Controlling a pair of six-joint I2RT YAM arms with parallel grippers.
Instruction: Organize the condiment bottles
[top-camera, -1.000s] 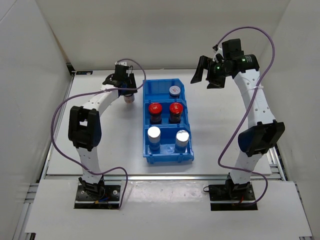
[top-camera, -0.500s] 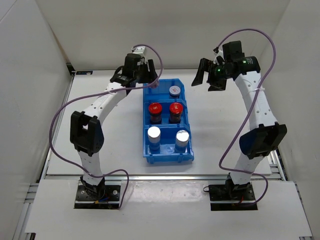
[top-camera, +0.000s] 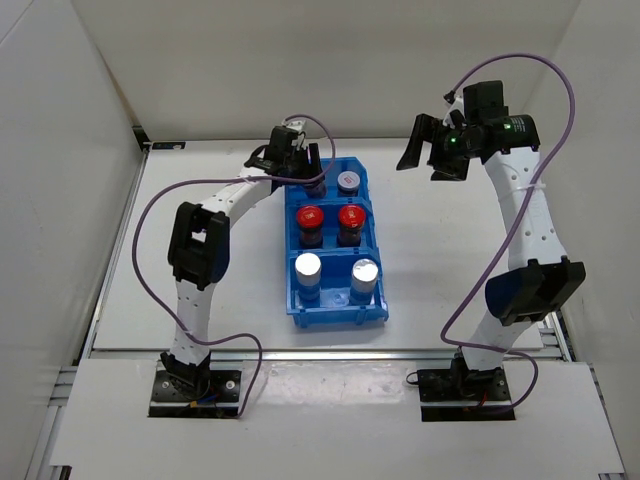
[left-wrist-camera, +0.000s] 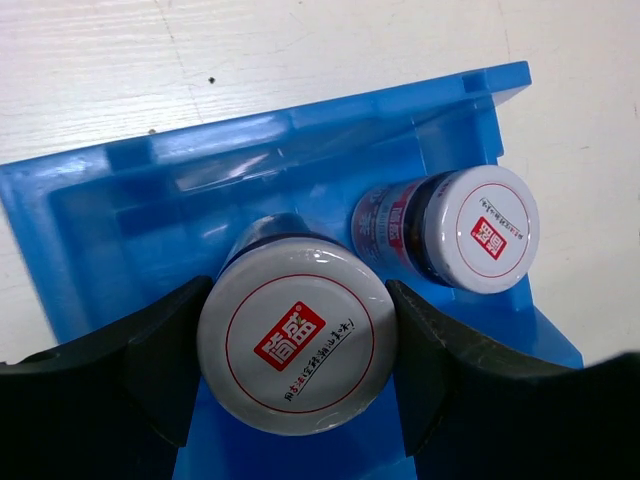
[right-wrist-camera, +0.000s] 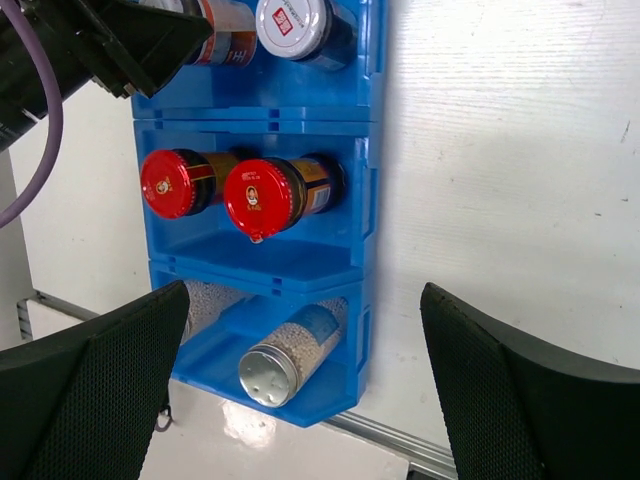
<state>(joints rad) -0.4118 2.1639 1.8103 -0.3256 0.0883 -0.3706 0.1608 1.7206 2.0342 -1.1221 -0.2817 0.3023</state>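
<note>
White-lidded jar (left-wrist-camera: 297, 337) in left tool (top-camera: 298, 160) has reached blue bin (left-wrist-camera: 100, 175).

Bright, even overhead light; shadows are soft and faint. The blue bin (left-wrist-camera: 150, 190) shows glossy reflections, and the desk (right-wrist-camera: 520, 150) washes out white in the right wrist view.
</note>
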